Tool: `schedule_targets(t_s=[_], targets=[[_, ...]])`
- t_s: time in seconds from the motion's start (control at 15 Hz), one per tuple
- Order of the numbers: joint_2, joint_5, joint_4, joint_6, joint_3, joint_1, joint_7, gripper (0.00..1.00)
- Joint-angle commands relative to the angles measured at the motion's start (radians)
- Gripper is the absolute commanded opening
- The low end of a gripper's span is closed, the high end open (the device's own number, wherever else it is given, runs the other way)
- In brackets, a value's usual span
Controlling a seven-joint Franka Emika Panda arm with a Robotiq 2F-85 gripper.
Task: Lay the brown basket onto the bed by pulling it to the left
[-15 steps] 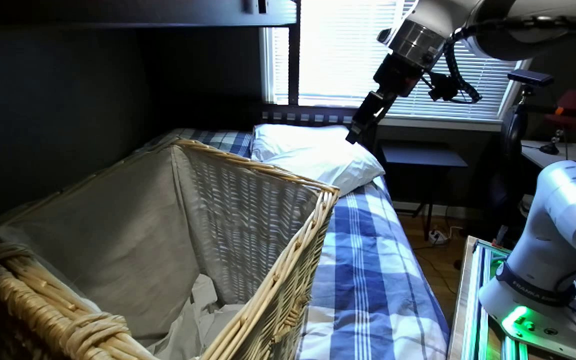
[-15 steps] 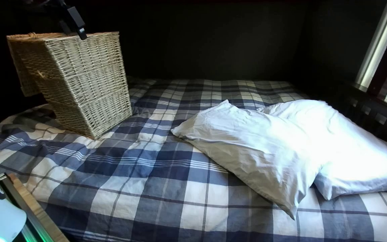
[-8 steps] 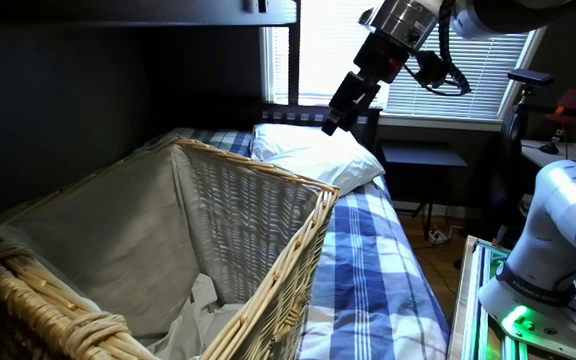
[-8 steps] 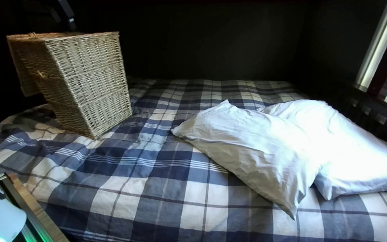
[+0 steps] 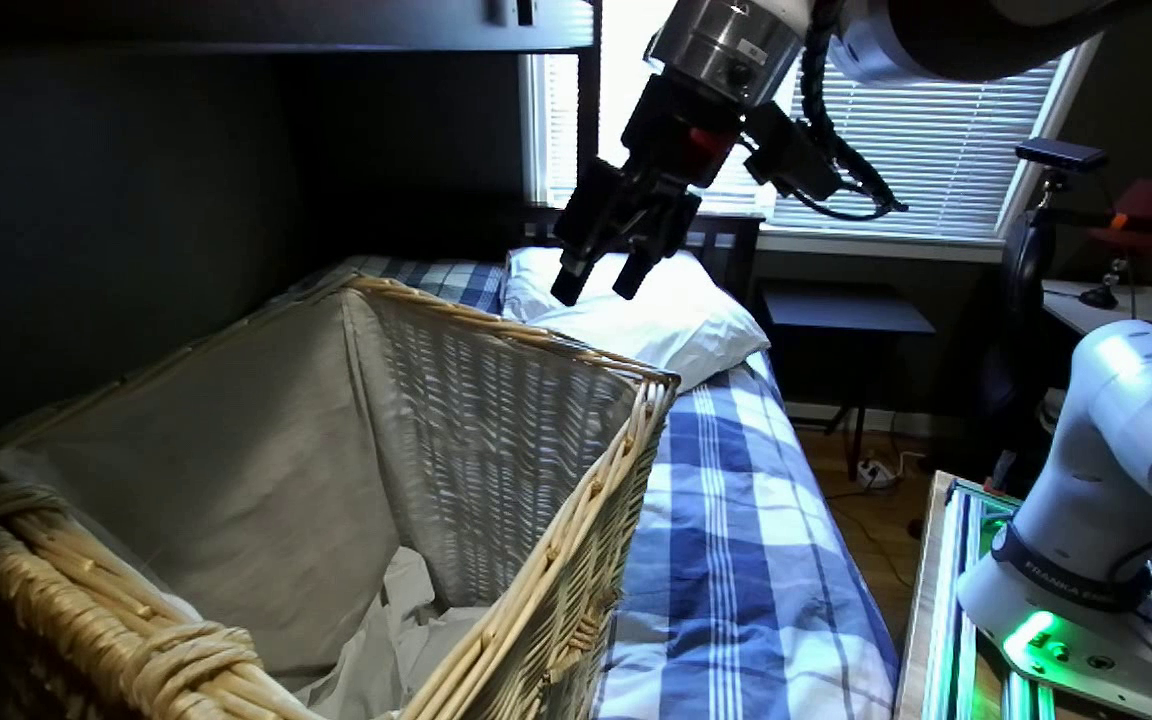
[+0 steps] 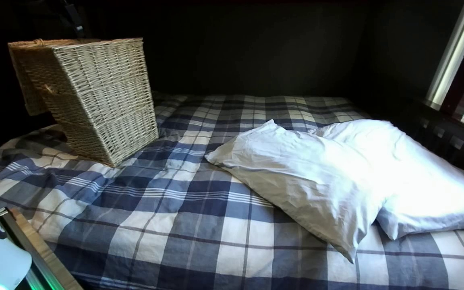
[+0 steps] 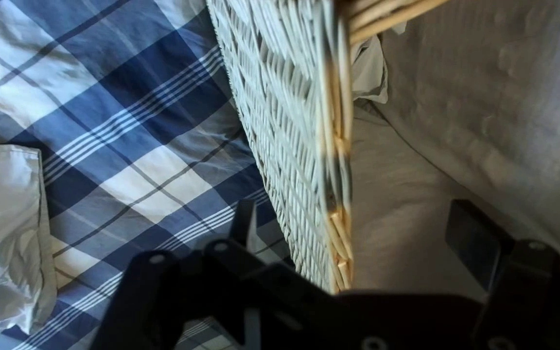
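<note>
The brown basket [image 5: 481, 440], tan wicker with a pale cloth lining, stands upright on the plaid bed [image 5: 726, 540], its open top facing up. It shows in both exterior views [image 6: 107, 100]. My gripper [image 5: 598, 287] is open and empty, above the basket's far rim. In an exterior view only a dark fingertip [image 6: 79, 30] shows just above the top edge. In the wrist view the gripper [image 7: 356, 227] straddles the basket's rim [image 7: 336, 160]: one finger [image 7: 244, 221] is on the outer side over the bed, the other [image 7: 472, 243] over the lining. Neither finger visibly touches the wicker.
White pillows [image 6: 312, 173] lie on the bed toward the window. A dark bunk frame [image 5: 266, 28] hangs over the bed. A wicker flap [image 6: 30, 90] hangs at the basket's side. The robot base [image 5: 1076, 600] stands beside the bed; a small dark table [image 5: 841, 305] stands near the window.
The gripper has moved left toward and over the basket's far rim and has turned, so both spread fingers now show. The basket, bed and pillows have not moved.
</note>
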Motion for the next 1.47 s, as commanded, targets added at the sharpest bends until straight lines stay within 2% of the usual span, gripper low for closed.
schedule_targets(t_s=[0.0,0.27,0.8,1.4], targets=[[0.010,-0.009,0.007,-0.001,-0.014,0.016,0.006,1.00],[0.051,-0.093,0.017,0.001,0.013,0.008,0.009,1.00],[0.133,-0.173,0.016,0.058,0.023,0.015,0.039,1.00],[0.101,-0.191,-0.037,-0.005,-0.045,0.007,0.016,1.00]])
